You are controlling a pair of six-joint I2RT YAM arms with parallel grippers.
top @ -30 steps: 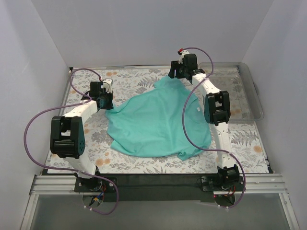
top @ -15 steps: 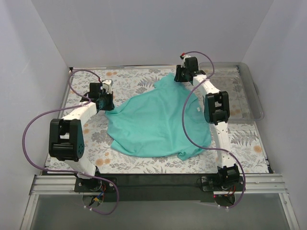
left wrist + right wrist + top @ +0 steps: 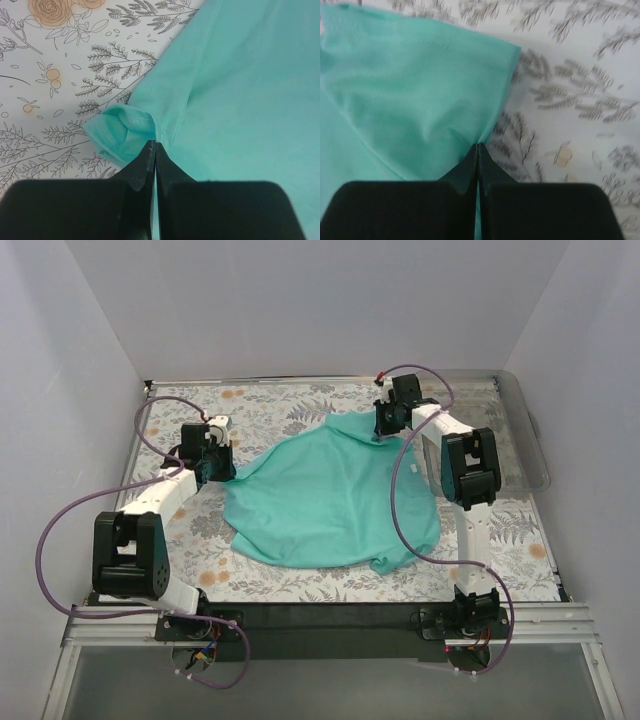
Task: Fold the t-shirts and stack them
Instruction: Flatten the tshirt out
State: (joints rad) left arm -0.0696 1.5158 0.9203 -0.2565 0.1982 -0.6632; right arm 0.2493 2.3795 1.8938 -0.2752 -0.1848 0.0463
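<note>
T-shirt (image 3: 330,495): teal, soft matte knit, no print. It lies rumpled in a rough fan at mid-table on the floral cloth (image 3: 280,410). Left gripper (image 3: 154,146) pinches a rolled, seamed corner at the shirt's left edge. The right gripper (image 3: 478,146) pinches a thin hem at the far right corner. Both sets of jaws are pressed together on fabric. The bulk hangs between and nearward of both grips. The line between the grips runs left to right, farther back at the right.

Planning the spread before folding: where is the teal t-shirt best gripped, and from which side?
Probably by its edges: the t-shirt lies flat, so only corners offer a pinchable fold. The left gripper takes the bunched left corner from the left; the right gripper takes the far edge from the right.
</note>
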